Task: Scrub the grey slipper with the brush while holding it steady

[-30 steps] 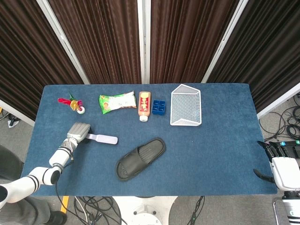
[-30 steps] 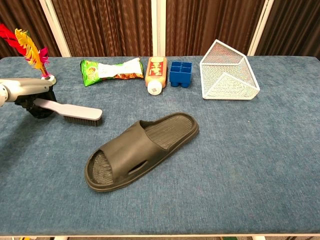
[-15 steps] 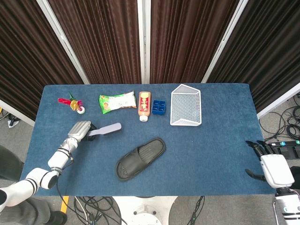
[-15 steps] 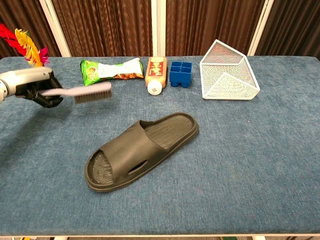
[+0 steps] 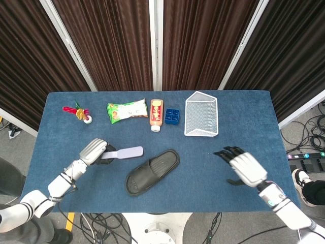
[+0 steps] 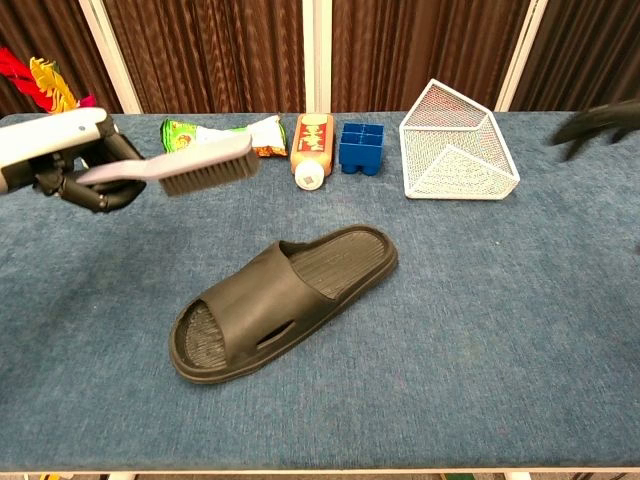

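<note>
The grey slipper [image 5: 152, 172] [image 6: 283, 299] lies sole-down on the blue table, toe end toward the front left. My left hand [image 5: 94, 151] [image 6: 72, 159] grips the handle of the pale brush [image 5: 125, 152] [image 6: 204, 169], which is lifted above the table just left of the slipper, bristles facing down. My right hand [image 5: 242, 166] hovers over the table to the right of the slipper, fingers spread and holding nothing. In the chest view only its dark blurred fingers [image 6: 598, 124] show at the right edge.
Along the back stand a white wire basket [image 5: 201, 117] [image 6: 456, 143], a blue tray [image 5: 172, 116], an orange bottle [image 5: 156, 114], a green snack bag [image 5: 127, 110] and a feathered shuttlecock [image 5: 78, 112]. The table's front edge [image 5: 203, 210] lies close to the slipper.
My left hand has lifted the brush off the table and carried it right, toward the slipper. My right hand has swung in from the table's right edge to over the table.
</note>
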Tool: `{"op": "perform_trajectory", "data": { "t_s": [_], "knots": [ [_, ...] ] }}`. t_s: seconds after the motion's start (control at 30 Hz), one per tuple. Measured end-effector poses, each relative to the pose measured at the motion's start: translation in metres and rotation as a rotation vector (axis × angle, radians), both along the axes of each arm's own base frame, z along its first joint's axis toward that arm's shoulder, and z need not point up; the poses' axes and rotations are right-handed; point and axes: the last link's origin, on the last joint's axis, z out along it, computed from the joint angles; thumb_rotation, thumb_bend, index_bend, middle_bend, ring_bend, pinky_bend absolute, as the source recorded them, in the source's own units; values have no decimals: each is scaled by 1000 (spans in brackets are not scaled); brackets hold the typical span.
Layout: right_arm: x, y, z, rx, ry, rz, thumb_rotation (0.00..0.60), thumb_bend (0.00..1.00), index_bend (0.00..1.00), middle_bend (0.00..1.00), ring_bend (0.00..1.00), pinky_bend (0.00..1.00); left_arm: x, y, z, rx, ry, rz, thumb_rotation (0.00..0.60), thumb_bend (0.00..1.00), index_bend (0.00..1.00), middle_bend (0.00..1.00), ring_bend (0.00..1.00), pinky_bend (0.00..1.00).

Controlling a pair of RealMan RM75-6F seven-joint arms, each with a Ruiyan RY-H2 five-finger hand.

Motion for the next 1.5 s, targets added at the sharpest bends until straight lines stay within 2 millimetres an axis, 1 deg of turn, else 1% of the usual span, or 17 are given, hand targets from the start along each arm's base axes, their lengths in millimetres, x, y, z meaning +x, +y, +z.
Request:
{"op": "perform_trajectory", "data": {
  "t_s": [0.17,0.2,0.27,0.4,0.6,0.7,0.93,1.03,1.07,1.2,1.27,1.3,1.4,1.5],
  "knots": [
    [30,-23,-35,116,68,69,600,22,32,94,9,113,-2,-16,-6,6,58,-54,600,811,1000,1000,1000,1000],
    [38,-29,-44,137,87,89,600,18,19,84,3,102,-2,-19,-7,6,68,-64,600,812,1000,1000,1000,1000],
    [49,-37,-57,157,117,120,600,13,2,61,0,84,-3,-27,-11,2,84,-84,600,818,1000,1000,1000,1000],
    [68,-51,-82,189,171,158,600,9,0,36,0,66,0,-35,-16,3,92,-111,600,831,1000,1000,1000,1000],
    [85,-73,-115,212,228,174,600,10,0,33,0,60,8,-39,-22,6,112,-156,600,832,1000,1000,1000,1000],
    [91,-80,-130,225,256,178,600,10,0,34,0,58,13,-40,-26,3,119,-176,600,832,1000,1000,1000,1000],
    [95,-88,-158,255,289,144,600,23,5,70,0,58,25,-41,-35,-3,128,-212,600,832,1000,1000,1000,1000],
    [97,-89,-168,269,303,137,600,50,73,116,6,59,29,-40,-40,-8,131,-221,600,832,1000,1000,1000,1000],
    [99,-90,-171,272,305,137,600,66,125,147,30,72,30,-41,-41,-9,132,-224,600,832,1000,1000,1000,1000],
    [105,-92,-179,264,300,141,600,151,323,305,168,183,30,-41,-43,-5,140,-230,600,833,1000,1000,1000,1000],
    [107,-92,-180,253,290,142,600,176,438,388,251,276,29,-42,-42,0,142,-228,600,832,1000,1000,1000,1000],
    [109,-93,-181,243,280,142,600,183,477,418,284,323,28,-42,-42,2,141,-226,600,832,1000,1000,1000,1000],
    [112,-95,-181,222,248,131,600,209,536,466,340,395,25,-42,-41,9,144,-223,600,833,1000,1000,1000,1000],
    [114,-100,-180,198,212,112,600,216,549,478,369,410,22,-41,-41,11,155,-218,600,832,1000,1000,1000,1000]
  ]
}}
